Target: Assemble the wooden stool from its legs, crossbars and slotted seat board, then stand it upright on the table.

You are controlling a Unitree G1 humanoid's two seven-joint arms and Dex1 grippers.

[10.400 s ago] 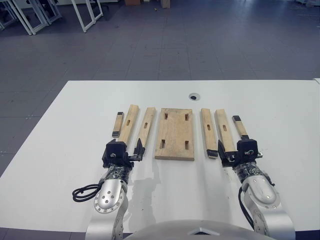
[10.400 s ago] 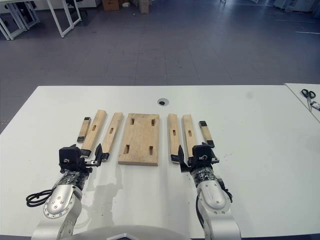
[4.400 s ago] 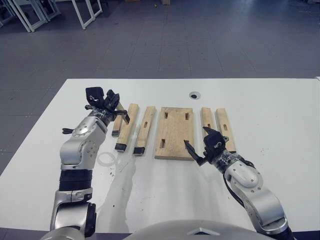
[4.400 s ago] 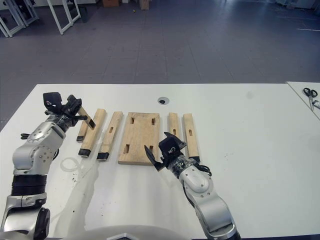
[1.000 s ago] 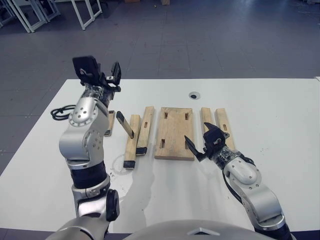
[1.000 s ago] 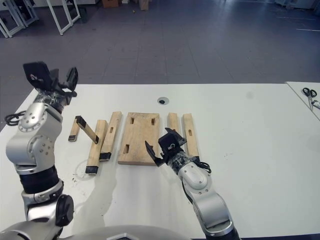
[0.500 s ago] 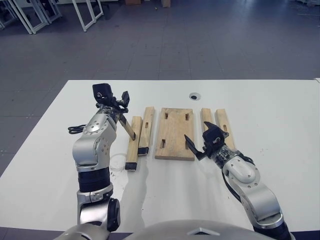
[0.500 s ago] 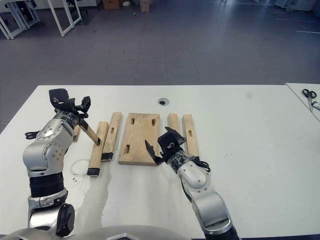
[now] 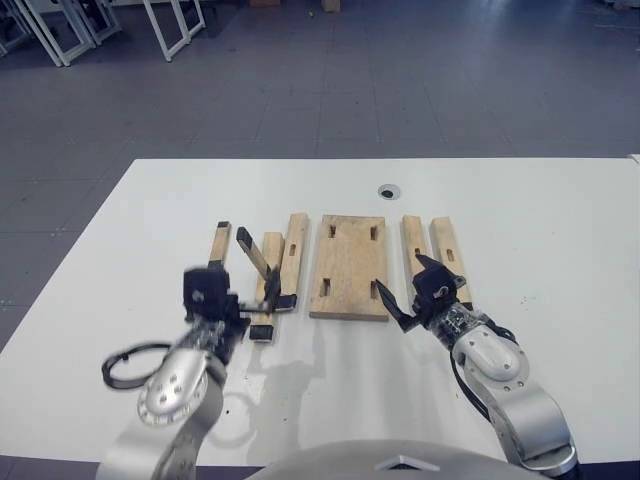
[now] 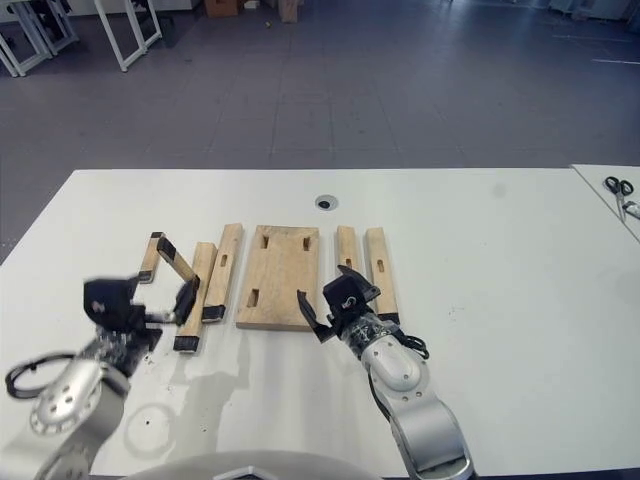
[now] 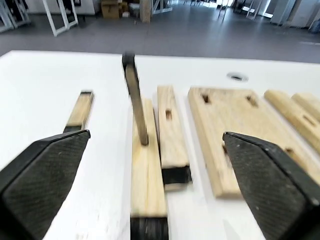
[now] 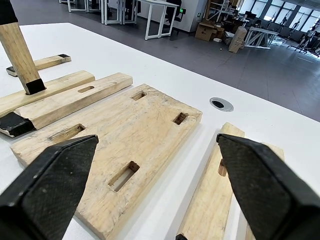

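Both pairs of jaws gape wide, empty. The left gripper (image 9: 245, 305) sits toward the table's (image 9: 560, 230) front edge, before a pale leg (image 9: 265, 290) with a black-tipped crossbar (image 9: 252, 252) slanting from its slot. The right gripper (image 9: 410, 295) hovers at the four-slotted seat board's (image 9: 349, 266) near right corner.

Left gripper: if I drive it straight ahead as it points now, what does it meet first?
Probably the crossbar standing in the leg's slot, centred ahead of the open left gripper; the near, black-capped end of the leg lies lower. The gripper's height over the table is unclear.
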